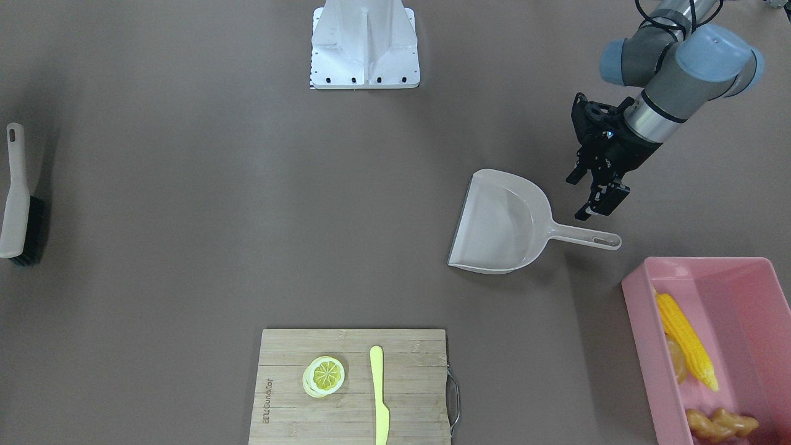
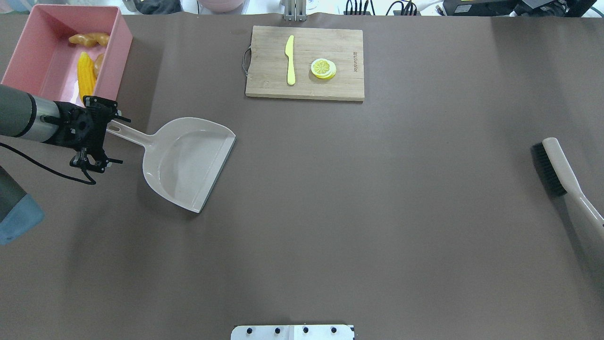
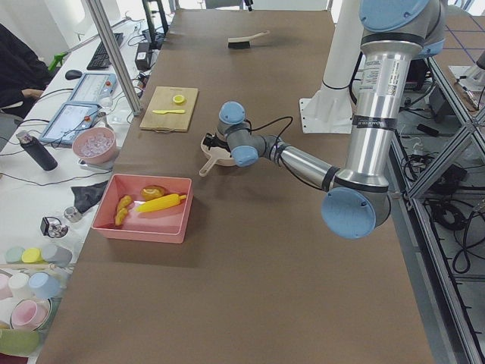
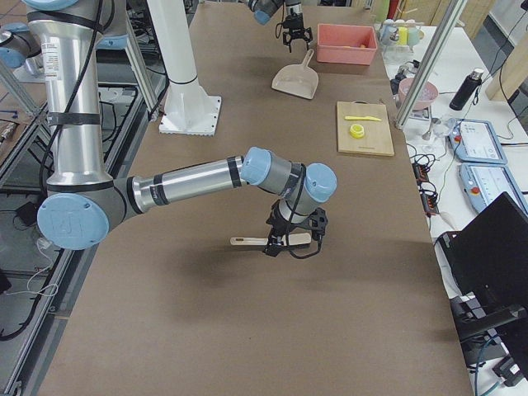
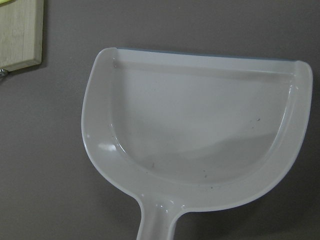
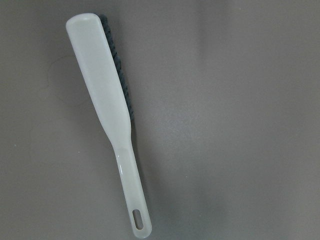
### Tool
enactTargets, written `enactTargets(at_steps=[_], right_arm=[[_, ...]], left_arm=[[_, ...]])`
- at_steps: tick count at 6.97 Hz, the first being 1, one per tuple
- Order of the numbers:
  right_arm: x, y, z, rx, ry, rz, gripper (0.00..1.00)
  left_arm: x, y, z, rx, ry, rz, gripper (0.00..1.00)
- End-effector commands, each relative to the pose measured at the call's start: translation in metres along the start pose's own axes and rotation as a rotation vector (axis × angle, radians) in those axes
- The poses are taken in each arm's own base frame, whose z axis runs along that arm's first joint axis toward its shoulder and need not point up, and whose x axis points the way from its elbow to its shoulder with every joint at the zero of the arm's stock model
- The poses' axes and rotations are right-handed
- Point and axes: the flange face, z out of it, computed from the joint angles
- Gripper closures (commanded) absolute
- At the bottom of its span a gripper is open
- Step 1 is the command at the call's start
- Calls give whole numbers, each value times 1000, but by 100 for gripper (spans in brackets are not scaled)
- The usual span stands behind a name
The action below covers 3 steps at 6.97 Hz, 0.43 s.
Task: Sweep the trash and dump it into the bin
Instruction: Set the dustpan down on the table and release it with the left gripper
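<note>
All 3 pieces of trash are in the bin: the corn cob lies along its wall, the potato is tucked just beside it, and the ginger root sits at the far end. No trash shows on the table.

The dustpan lies flat and empty, its handle pointing toward the bin. The left gripper hangs over the handle's end, jaws spread wide, holding nothing. Its wrist camera looks straight down into a bare pan.

Across the table, the brush lies on its own. The right gripper hovers right above it, but only the side view shows it. It is open, and not touching the brush.

My read is that sweeping and dumping are done and this is the wind-down. The next move looks like a clean lift away from both tools, straight up so no finger clips a handle. The lemon slice and the knife on the cutting board should stay where they are.
</note>
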Motion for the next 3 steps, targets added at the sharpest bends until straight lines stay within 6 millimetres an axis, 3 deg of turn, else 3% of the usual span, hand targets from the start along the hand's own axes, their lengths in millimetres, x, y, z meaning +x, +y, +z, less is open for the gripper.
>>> enactTargets(at_steps=[1, 3], right_arm=[[2, 15, -19, 52, -6, -3, 0], [19, 20, -36, 96, -12, -27, 0]], left_arm=[[1, 13, -29, -6, -27, -19, 2], [-30, 63, -80, -47, -24, -155, 2]])
